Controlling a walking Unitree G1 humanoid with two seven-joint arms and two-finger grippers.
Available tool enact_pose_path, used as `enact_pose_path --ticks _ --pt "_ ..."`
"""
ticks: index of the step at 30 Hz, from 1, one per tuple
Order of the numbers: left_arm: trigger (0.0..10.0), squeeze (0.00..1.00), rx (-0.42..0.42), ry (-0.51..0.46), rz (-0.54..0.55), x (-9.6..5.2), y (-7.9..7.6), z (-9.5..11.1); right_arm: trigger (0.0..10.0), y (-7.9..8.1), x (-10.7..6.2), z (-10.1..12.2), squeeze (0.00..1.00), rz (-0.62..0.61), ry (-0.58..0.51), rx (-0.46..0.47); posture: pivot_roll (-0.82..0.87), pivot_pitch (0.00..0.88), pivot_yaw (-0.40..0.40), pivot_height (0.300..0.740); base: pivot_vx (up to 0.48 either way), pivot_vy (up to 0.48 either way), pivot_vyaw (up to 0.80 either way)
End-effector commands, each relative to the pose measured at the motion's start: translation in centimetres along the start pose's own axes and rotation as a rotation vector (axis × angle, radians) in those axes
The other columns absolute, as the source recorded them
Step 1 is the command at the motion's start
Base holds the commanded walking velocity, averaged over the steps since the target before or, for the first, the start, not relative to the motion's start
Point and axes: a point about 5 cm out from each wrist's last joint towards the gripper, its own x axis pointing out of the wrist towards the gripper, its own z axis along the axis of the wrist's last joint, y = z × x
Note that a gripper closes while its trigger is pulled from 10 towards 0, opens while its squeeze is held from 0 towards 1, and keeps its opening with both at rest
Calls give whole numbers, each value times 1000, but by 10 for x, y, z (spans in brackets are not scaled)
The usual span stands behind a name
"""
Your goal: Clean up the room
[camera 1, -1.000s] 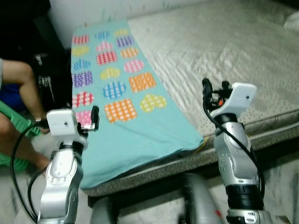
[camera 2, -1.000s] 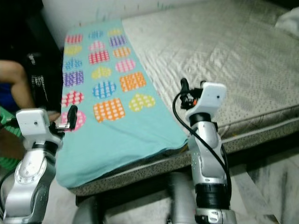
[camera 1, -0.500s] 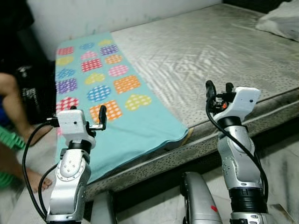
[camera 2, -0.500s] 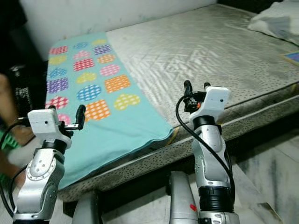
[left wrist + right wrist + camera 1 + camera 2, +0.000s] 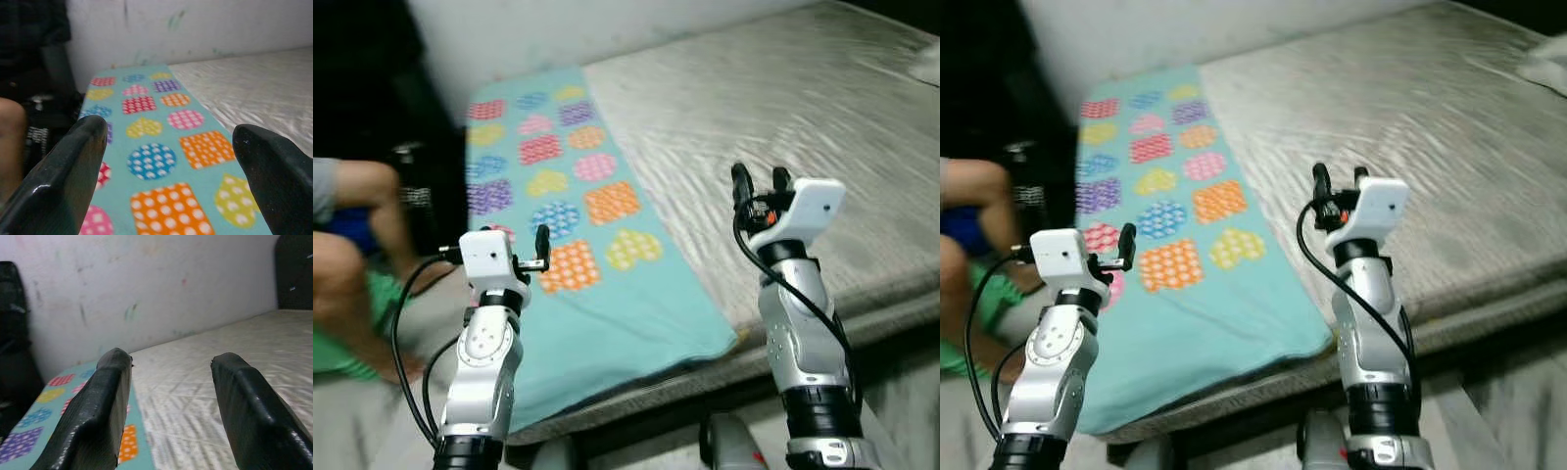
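Turquoise blanket (image 5: pixel 597 284), printed with checked and dotted hearts, circles and squares in many colours, lies flat along the left edge of the mattress (image 5: pixel 822 127). It runs from the far left corner by the white wall (image 5: pixel 195 24) down to the near edge, where its end hangs slightly over the side. The rest of the mattress is bare grey quilted ticking, stretching off to the right. At the far right edge a pale, crumpled thing (image 5: pixel 1547 61) rests on it, too blurred to name.

Both arms are raised in front of the bed, holding nothing. The left gripper (image 5: pixel 168 161) hovers above the near left part of the blanket; in its wrist view the two black fingers (image 5: pixel 63 171) stand wide apart, with the patterned cloth between them and below. The right gripper (image 5: pixel 171 406) is up over the near edge of the mattress, just right of the blanket's long side; its fingers (image 5: pixel 100 411) are likewise spread, framing the wall and the bare ticking.

Left of the bed a person sits low, with bent bare legs (image 5: pixel 357 245), blue clothing and something green beneath. Behind the legs stands a dark object (image 5: pixel 1033 186) against the wall. The head views are somewhat blurred.
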Motion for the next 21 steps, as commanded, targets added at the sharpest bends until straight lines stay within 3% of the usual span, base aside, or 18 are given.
enact_pose_path --ticks 1,4,6,10,15,18,20,21 --pt "10000 0 33 -14 5 1 6 3 10000 9 -3 1 0 22 -2 12 -157 0 166 709 0 0 0" --pt "10000 0 33 -7 7 -4 5 -1 10000 3 -17 -13 0 3 61 -3 -152 0 164 709 0 0 0" --pt "10000 0 27 -1 5 -6 5 -3 10000 3 -20 -11 0 23 47 -12 -159 0 165 709 0 0 0" --pt "10000 0 19 -5 -23 -3 1 -2 10000 3 -16 -8 0 7 28 -9 -167 0 167 739 0 0 0" --pt "10000 0 19 -1 -45 -3 -1 -5 10000 7 -19 -9 0 8 30 -6 -176 0 170 740 0 0 0" --pt "10000 0 74 -5 -64 -5 -2 -7 10000 2 -21 -11 0 0 36 -8 -167 0 152 740 0 0 0" --pt "10000 0 107 -43 -44 -5 9 1 10000 1 -19 -10 0 0 27 -10 -165 0 153 740 0 0 0" --pt "10000 0 110 -14 -18 -6 23 -4 10000 -1 -20 -12 0 -15 24 -1 -162 0 178 740 0 0 0"
